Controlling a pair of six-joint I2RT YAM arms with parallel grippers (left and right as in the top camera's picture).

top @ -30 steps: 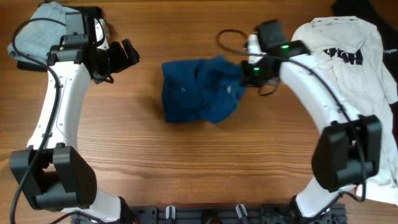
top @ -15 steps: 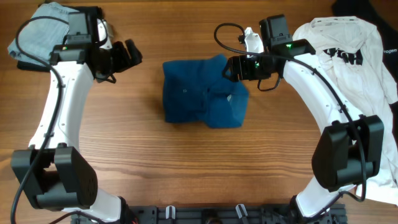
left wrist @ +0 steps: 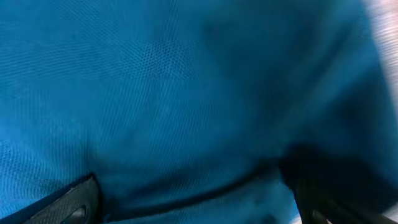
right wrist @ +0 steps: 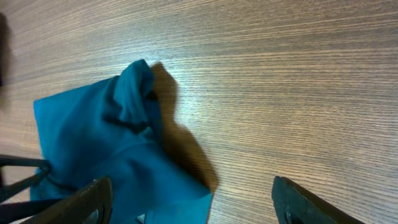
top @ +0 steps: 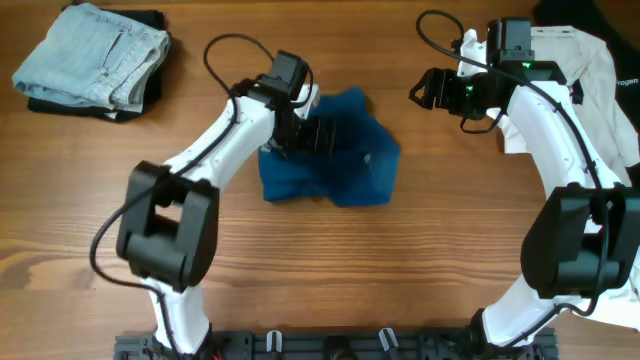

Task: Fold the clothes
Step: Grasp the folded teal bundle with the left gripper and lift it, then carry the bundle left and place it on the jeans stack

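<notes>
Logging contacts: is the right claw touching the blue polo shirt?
Apart. The overhead view shows bare table between the right claw and the blue polo shirt; the jaws stand open.

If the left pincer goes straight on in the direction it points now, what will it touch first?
The crumpled dark-blue knit shirt. Its fabric fills the left wrist view directly ahead of the open left pincer, so contact looks very near, though the exact gap is unclear.
</notes>
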